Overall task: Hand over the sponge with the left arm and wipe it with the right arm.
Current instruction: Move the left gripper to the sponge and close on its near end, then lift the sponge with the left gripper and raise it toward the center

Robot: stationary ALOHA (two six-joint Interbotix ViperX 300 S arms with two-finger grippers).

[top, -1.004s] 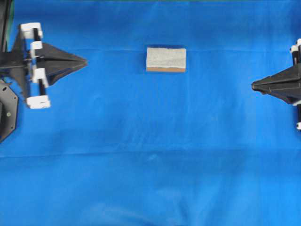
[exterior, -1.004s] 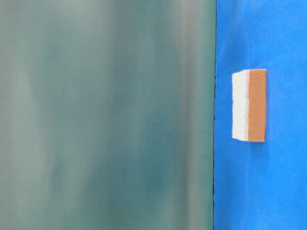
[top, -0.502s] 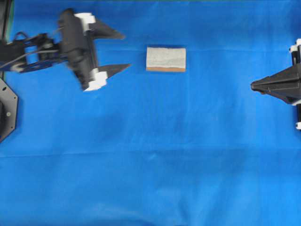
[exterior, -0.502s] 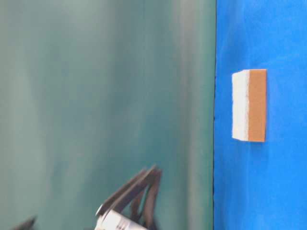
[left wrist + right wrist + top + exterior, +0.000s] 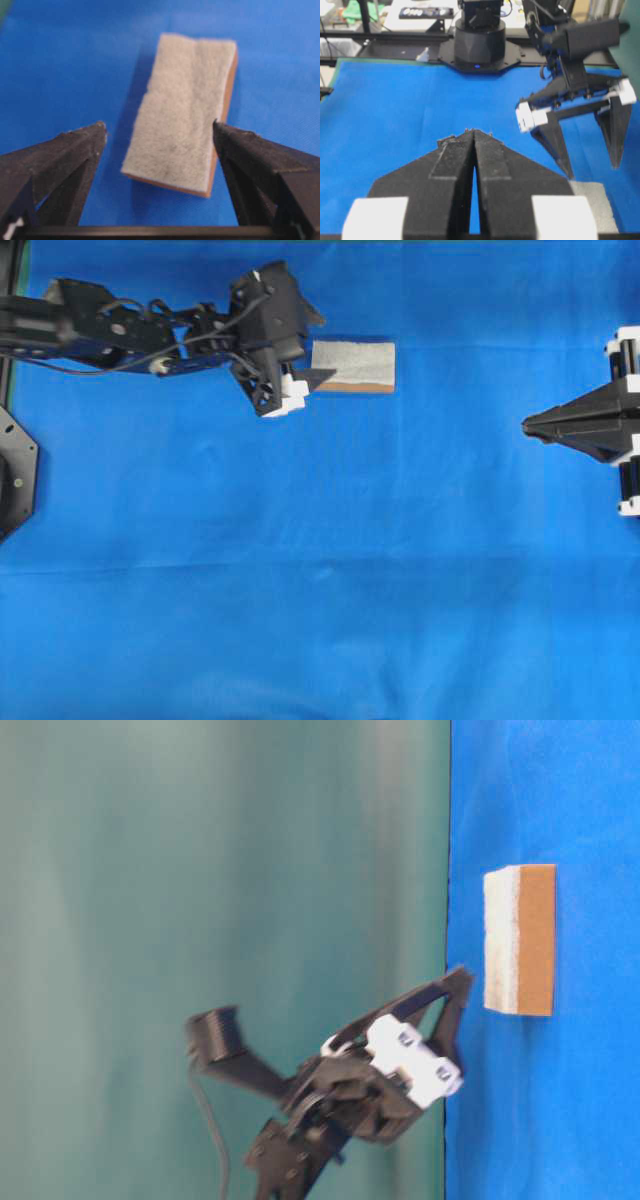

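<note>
On blue cloth [image 5: 300, 570]: one sponge [image 5: 357, 363], two grippers.

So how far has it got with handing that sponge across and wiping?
Barely begun. The grey-white rectangular sponge with its tan underside lies flat on the blue cloth, ungripped. In hand: the left arm's black pincer hangs open astride its near end. Left: grasping, handover, wiping; the right arm's black pincer waits shut, far off.

Overhead looks down; both wrist views share sponge [image 5: 182, 110].

No readable text, labels, brands, numbers or signs in any view
</note>
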